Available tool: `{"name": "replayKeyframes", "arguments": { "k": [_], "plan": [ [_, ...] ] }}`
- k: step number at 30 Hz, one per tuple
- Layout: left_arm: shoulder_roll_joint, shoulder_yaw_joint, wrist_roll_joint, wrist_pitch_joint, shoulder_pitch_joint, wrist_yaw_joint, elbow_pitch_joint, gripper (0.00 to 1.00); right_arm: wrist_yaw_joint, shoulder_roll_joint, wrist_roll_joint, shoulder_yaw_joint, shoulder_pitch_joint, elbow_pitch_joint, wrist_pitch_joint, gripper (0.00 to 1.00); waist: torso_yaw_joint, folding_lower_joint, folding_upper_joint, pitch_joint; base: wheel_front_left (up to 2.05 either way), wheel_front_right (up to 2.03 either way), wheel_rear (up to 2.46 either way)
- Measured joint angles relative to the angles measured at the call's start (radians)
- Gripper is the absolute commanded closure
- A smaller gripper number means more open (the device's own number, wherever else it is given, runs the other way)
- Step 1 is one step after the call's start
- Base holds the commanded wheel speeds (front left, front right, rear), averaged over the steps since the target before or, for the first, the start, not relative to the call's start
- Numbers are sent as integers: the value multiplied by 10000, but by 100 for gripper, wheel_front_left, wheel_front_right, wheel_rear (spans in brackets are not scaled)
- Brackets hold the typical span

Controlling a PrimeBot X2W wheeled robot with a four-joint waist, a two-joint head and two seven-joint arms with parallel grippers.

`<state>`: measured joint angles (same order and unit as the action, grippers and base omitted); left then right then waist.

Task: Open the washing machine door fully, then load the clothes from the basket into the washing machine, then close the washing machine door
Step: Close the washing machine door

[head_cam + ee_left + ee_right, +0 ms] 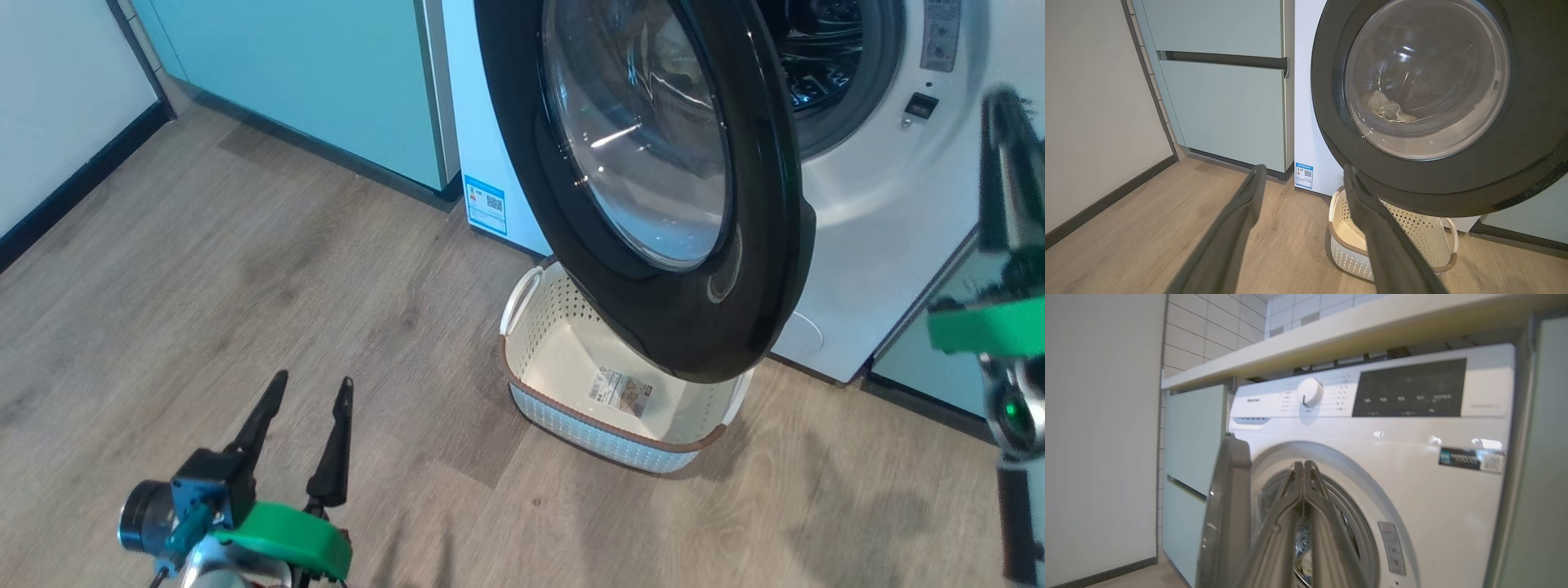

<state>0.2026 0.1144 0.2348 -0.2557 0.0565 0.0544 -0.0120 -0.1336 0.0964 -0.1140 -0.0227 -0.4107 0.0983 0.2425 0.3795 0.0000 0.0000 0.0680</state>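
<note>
The head camera sits up high and looks down at the wooden floor (245, 245), the basket (555, 327) and the washing machine door (678, 318), from a little way back. The left wrist camera is low, near the floor, and looks along the left gripper (1304, 168) at the same door and basket, closer in. The right wrist camera is higher up and very near the washing machine (1412, 477). It looks along the right gripper (1304, 465) at the dial (1309, 392) and the drum mouth (1359, 531). The head view shares that drum mouth.

Black glass-centred door (645, 163) part-open, overhanging cream basket (596, 437) w/ label showing; pale clothes (1388, 110) inside white washing machine (882, 204).
</note>
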Motion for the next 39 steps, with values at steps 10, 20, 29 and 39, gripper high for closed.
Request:
{"name": "replayKeyframes", "arguments": {
  "k": [10, 20, 29, 39],
  "plan": [
    [-75, -161, -151, 2, 2, -134, 10, 0, 0, 6, -297, 2303, -476, -1937, -959, 100, 20, 0, 0, -93, 0, 0, 0],
    [-290, -299, -324, 2, 4, -165, 98, 0, 0, -33, -1283, 4293, 805, -1695, -1745, 100, -25, 0, 0, 163, 0, 0, 0],
    [-468, -485, -412, 2, -19, -268, 123, 0, 0, -27, -1471, 4786, 935, -430, -1756, 100, -84, 0, 0, 410, 0, 0, 0],
    [-734, -537, -606, 0, -393, -437, 100, 0, 0, 15, -1210, 4008, 318, 389, -1532, 100, -89, 0, 0, 652, 0, 0, 0]
  ]
}}
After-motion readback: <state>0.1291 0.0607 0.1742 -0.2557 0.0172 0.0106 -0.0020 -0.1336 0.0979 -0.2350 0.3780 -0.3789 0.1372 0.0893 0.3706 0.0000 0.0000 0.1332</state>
